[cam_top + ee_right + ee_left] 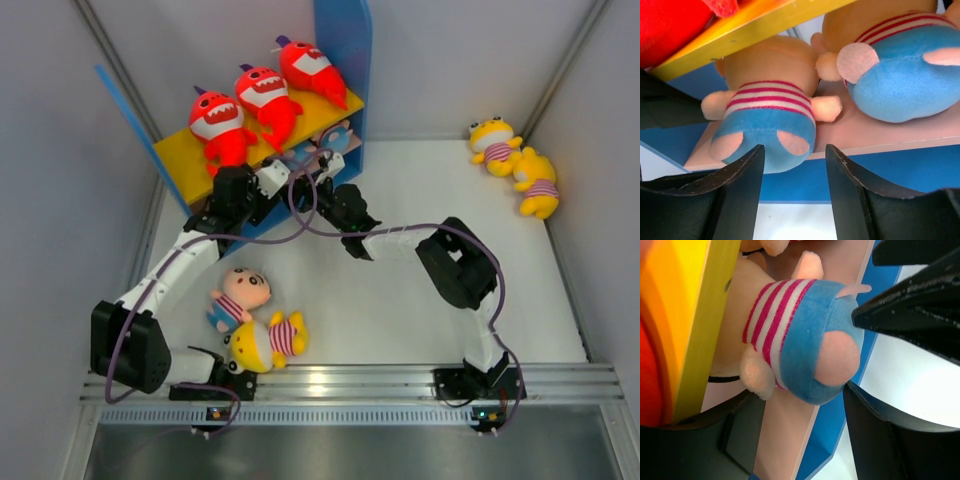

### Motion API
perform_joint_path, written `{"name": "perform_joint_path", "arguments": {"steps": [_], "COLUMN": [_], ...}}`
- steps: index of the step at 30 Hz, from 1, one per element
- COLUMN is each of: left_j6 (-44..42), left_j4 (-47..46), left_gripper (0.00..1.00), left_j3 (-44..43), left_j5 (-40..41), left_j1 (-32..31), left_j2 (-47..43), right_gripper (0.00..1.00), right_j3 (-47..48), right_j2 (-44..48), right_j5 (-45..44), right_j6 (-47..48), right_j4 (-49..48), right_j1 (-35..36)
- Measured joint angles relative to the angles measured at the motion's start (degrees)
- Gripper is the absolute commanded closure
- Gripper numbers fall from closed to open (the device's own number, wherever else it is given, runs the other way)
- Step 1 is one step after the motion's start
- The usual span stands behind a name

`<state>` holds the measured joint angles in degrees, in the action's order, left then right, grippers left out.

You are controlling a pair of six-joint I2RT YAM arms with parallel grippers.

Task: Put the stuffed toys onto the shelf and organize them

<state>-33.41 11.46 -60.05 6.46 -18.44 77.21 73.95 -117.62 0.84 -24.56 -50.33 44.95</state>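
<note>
The shelf (182, 160) stands at the back left with three red sharks (262, 95) on its yellow top board. Two pink-faced dolls in striped shirts and blue pants lie on the pinkish lower board (880, 135), feet outward: one (767, 117) straight before my right gripper (795, 165), the other (895, 70) to its right. My right gripper is open and empty just off the board's edge. My left gripper (797, 400) is open around the blue bottom of a doll (800, 335) lying on the board. In the top view both grippers (295, 165) (325, 185) are at the shelf's front.
A pink-faced doll (238, 295) and a yellow doll (265, 340) lie on the table near the left arm's base. Two yellow dolls (497, 140) (535, 185) lie at the far right by the wall. The blue side panel (345, 60) rises at the shelf's right.
</note>
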Motion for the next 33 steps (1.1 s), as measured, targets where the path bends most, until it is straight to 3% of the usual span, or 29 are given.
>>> {"name": "perform_joint_path", "arguments": {"steps": [16,23,33], "left_j6": [-0.87,-0.92,-1.25], "left_j4": [11.67,13.46,15.72], "left_gripper": [0.17,0.15,0.14], "left_j3": [-2.23,-3.58,-3.58], "left_j5": [-6.14,-7.02,-6.8], "left_j1": [0.28,0.28,0.35], "left_j2": [-5.09,-5.75,-7.52], "right_gripper": [0.39,0.4,0.35], "right_j3": [-10.71,-8.44,1.31], "right_j2": [9.86,8.52,-0.74], "right_j5": [-0.7,0.63,3.56], "right_j6": [4.52,2.6,-4.31], "right_j4": [-1.49,-1.66,-1.88], "right_j1": [0.26,0.26,0.28]}}
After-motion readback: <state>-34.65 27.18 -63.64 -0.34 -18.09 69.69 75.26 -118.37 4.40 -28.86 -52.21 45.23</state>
